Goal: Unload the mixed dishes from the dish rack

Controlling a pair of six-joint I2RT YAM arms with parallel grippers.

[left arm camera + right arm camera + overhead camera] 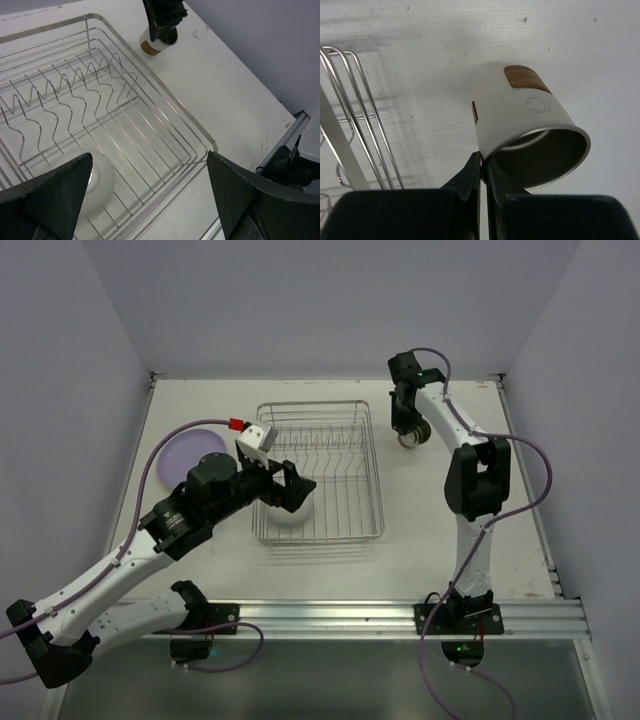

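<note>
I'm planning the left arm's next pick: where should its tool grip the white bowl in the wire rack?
Probably the edge of the round white bowl, from straight above: it sits low in the silver wire rack, beside the prongs, walled in sideways, and the open left tool hangs over it.

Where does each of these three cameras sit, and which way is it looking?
Top external: above and behind, looking down on the table; left arm and right arm show.
Left wrist: on the left arm, looking into the dish rack at the white bowl; open left fingers frame the view.
Right wrist: on the right arm, facing the table; right fingers pinch the cup's rim.
All three show the cup and rack.
</note>
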